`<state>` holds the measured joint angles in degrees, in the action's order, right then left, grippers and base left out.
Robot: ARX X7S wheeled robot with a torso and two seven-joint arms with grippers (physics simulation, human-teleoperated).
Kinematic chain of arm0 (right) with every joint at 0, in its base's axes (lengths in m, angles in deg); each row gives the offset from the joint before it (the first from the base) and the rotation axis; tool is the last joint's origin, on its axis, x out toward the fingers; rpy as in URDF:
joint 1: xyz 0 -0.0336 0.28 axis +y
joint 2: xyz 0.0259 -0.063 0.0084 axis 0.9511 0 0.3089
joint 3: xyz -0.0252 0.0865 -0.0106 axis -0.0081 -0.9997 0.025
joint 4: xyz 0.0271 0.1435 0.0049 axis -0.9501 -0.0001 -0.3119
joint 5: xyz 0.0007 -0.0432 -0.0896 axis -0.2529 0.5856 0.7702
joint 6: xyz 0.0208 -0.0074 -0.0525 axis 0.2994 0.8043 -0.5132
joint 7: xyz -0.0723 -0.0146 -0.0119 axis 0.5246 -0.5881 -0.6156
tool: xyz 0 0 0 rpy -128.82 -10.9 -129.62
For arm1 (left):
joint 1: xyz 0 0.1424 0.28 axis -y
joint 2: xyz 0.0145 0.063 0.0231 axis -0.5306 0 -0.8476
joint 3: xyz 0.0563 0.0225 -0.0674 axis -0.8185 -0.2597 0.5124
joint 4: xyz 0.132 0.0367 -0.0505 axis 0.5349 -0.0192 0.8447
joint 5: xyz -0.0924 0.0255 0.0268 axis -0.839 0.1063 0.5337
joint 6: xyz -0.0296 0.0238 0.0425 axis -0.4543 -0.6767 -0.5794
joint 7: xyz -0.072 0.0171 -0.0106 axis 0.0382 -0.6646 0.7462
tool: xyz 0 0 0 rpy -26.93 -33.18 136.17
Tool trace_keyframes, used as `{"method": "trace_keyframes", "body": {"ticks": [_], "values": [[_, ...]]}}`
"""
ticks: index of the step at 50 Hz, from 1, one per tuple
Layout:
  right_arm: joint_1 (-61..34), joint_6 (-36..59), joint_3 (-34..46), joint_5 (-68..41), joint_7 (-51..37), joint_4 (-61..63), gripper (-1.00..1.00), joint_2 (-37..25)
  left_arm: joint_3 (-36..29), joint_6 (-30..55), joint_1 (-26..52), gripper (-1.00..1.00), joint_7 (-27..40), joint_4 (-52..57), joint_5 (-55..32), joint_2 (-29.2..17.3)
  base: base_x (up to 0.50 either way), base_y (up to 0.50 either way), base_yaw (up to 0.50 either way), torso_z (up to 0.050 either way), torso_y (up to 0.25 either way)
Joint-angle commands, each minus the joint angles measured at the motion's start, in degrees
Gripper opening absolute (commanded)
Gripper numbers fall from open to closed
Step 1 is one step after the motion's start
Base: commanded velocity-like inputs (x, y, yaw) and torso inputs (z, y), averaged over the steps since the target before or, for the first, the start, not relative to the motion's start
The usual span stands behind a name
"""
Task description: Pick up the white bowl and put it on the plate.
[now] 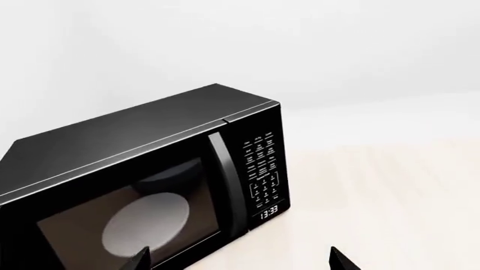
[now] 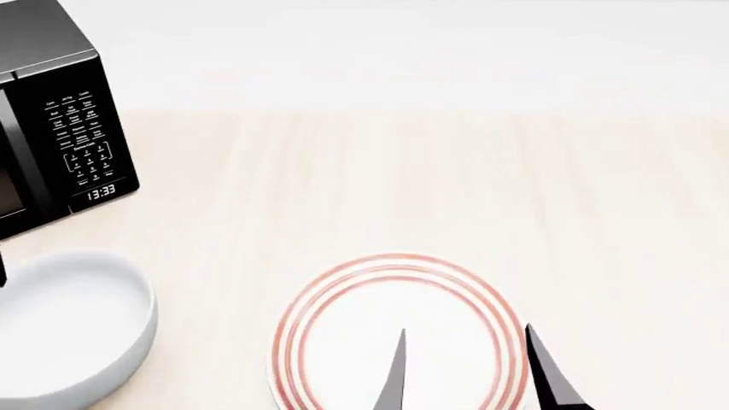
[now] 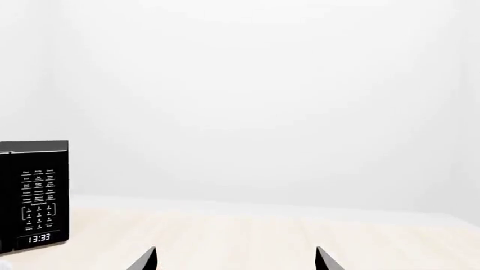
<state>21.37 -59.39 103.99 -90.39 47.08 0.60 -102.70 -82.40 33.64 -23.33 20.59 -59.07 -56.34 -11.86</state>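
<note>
Bowl (image 2: pixel 63 329) sits near-left, empty, well left of the plate (image 2: pixel 399 329). Both grippers spread wide, holding nothing; right gripper (image 2: pixel 467 376) over plate. Best approach: left gripper (image 1: pixel 240 260) descends over bowl's rim.

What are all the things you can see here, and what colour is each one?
white bowl: one, glossy white, on the table at the near left, just in front of the microwave.
plate: one, white with red rings round the rim, on the table near the middle, to the right of the bowl and apart from it.
microwave: one, black, at the far left of the table, door shut, clock reading 13:33.
reflection of the white bowl: one, pale grey, in the microwave's window.
table: one, light wood.
left gripper: one, black fingertips spread apart, pointing toward the microwave.
right gripper: one, black fingertips spread apart, over the plate in the head view.
</note>
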Motion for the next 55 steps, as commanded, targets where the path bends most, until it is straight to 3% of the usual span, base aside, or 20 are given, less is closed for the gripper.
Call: {"method": "trace_keyframes", "body": {"ticks": [1, 55], "values": [[0.0, 0.0, -0.8, 1.1, 0.5, -0.3, 1.0, 0.6, 0.6, 0.7, 1.3, 1.0, -3.0, -3.7, -0.3, 0.3, 0.0, 0.0, 0.0, 0.0, 0.0], [-0.7, -1.0, 1.2, -0.1, -1.6, -1.7, 1.0, -1.4, -1.3, -1.8, 2.2, 1.0, -3.6, -16.9, 0.8, -0.6, 0.0, 0.0, 0.0, 0.0, 0.0]]}}
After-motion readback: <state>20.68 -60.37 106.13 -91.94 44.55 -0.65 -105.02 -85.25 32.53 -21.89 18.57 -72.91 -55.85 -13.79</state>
